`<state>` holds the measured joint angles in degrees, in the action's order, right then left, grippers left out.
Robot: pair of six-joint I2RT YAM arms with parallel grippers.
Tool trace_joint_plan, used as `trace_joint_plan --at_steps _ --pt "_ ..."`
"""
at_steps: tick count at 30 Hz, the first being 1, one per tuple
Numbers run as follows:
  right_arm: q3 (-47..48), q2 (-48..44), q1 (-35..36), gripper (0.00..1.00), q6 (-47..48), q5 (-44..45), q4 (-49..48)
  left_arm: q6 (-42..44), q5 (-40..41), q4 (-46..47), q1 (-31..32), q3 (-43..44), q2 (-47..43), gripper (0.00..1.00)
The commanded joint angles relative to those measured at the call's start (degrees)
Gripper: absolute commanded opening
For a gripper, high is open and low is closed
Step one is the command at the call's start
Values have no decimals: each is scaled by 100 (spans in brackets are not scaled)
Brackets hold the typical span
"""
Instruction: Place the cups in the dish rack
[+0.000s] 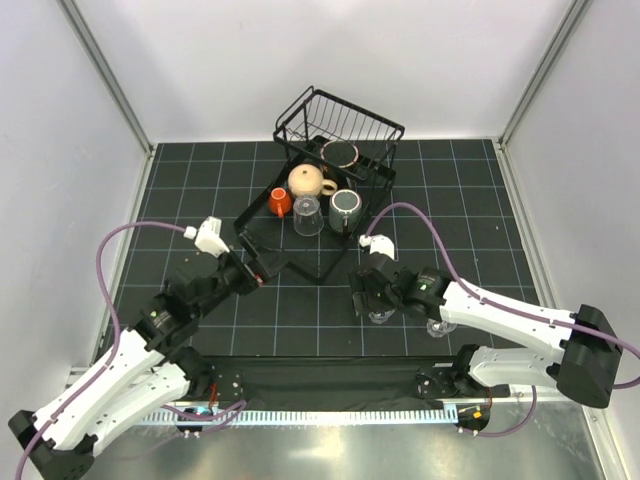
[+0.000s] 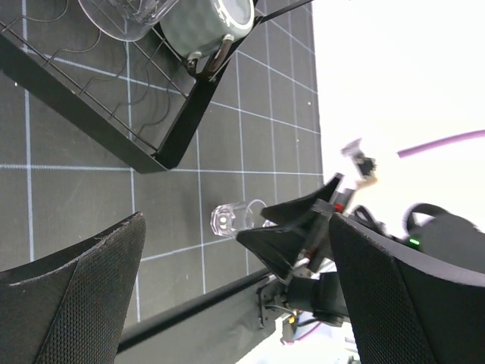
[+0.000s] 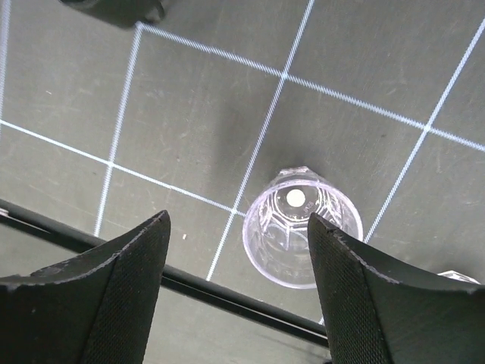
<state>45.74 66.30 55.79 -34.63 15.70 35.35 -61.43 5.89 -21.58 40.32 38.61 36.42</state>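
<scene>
While L claw point(image 1: 265, 268), R claw point(image 3: 237, 220) gape empty, 5 cups point(image 1: 306, 181) in rack point(image 1: 345, 118); 2 tumblers point(image 3: 301, 227) on mat point(image 1: 200, 180).

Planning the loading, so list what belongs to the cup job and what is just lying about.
Job: dish rack, beige mug, grey mug, red-orange cup, brown-rimmed cup, racked tumbler, glass on the mat.
Lying about: purple cables, black cloth strip.

Pretty plain setup: pale white walls point(image 1: 420, 60) on three sides, with silvery metal posts point(image 1: 106, 72) running up the back corners. The bench point(image 1: 200, 170) has a black mat with a thin white grid. Along the near edge there's a black cloth strip point(image 1: 330, 370), a white slotted rail point(image 1: 330, 413), then brushed metal point(image 1: 350, 450). Lighting's soft and even.
</scene>
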Motion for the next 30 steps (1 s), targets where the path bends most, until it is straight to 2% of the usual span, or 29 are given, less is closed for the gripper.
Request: trace_joint_plan --at_steps 1,8,11,14,15,19,30 --pt "-179 58 11 73 -44 -103 -222 -194 9 -355 -24 -116 -293 100" --pt "-592 120 11 72 -61 -50 -345 -264 -79 -259 -24 -196 -215 100" --pt "-715 146 11 69 -96 -59 -494 -308 -263 -188 -24 -222 -39 100" --pt "-759 137 20 64 -88 -67 -643 -413 -482 -66 -32 -240 136 100" --pt "-768 137 20 57 -79 -85 -713 -449 -544 -22 -24 -266 172 100" --pt "-829 94 11 45 -96 -129 -863 -545 -826 154 -24 -284 321 100" --pt "-1207 -275 20 33 -167 29 -1338 -730 -1160 321 -24 -301 330 100"
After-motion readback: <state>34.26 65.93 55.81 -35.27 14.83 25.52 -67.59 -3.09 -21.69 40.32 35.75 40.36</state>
